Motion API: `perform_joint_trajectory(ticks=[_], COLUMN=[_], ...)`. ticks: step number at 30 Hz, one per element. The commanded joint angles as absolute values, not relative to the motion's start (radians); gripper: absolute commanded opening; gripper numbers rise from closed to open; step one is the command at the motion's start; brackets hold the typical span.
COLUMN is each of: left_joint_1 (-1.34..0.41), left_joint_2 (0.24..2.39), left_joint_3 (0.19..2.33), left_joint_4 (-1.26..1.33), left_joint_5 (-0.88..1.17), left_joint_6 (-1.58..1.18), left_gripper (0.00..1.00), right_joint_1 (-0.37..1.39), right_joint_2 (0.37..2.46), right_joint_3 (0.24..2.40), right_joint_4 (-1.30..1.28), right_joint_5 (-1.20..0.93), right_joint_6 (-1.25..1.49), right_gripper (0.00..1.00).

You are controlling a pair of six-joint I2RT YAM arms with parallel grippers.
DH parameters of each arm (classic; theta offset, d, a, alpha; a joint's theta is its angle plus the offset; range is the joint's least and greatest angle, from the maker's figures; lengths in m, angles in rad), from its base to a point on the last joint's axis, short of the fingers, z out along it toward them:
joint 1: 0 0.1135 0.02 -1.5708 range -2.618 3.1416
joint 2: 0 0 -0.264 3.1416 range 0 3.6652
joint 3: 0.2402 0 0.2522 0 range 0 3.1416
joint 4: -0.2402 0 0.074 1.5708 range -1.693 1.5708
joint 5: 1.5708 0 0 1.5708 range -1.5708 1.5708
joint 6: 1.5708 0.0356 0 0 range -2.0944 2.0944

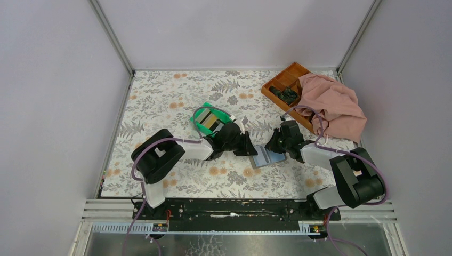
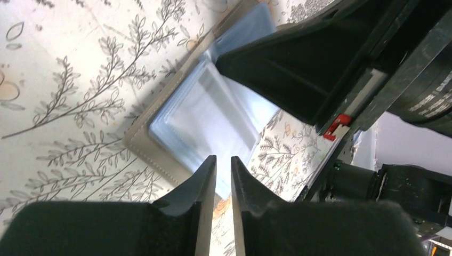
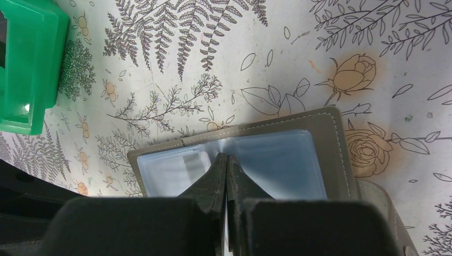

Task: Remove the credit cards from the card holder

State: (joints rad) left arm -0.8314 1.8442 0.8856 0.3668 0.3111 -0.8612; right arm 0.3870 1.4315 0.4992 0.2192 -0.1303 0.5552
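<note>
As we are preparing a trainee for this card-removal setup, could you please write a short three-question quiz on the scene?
1. True or false: the pink cloth lies partly over the orange-brown tray.
2. Which container has cards in it? A: the green bin. B: the orange-brown tray. C: neither.
3. Fill in: the right gripper has its fingertips over the open ____.

Key: 1 true; 2 A; 3 card holder.
</note>
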Motion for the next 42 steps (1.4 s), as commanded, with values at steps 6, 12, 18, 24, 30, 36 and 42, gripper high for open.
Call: perform_joint_trajectory(ticks=[6,12,18,24,30,36,42], left_joint_1=[-0.835,-0.834,-0.835,-0.836,-0.836,-0.835,-0.836], left_joint_2=[1.813,1.82,1.811,1.85,1.866,1.866,1.863], left_joint_3=[0.826,0.853,0.871,0.884,0.876,0.863,0.851], left_joint_4=[0.434,0.425,0.408,0.422,0.431,0.433,0.434], left_joint_5=[0.281,0.294,0.293,0.309,0.31,0.31,0.305], left_joint_6=[-0.859,-0.854,-0.849,-0.858,-0.864,-0.865,-0.87], left_gripper=[0.19,0.12,0.1,0.09,0.09,0.09,0.09], right_joint_1=[0.389,0.388,0.389,0.389,0.39,0.389,0.389], right_joint_2=[1.451,1.451,1.451,1.448,1.448,1.451,1.45], right_joint_3=[0.481,0.482,0.48,0.48,0.48,0.48,0.481], right_joint_4=[0.17,0.167,0.168,0.165,0.164,0.165,0.166], right_joint_5=[-0.153,-0.151,-0.15,-0.147,-0.144,-0.143,-0.144], right_joint_6=[0.54,0.54,0.538,0.537,0.535,0.535,0.535], right_gripper=[0.0,0.0,0.0,0.0,0.0,0.0,0.0])
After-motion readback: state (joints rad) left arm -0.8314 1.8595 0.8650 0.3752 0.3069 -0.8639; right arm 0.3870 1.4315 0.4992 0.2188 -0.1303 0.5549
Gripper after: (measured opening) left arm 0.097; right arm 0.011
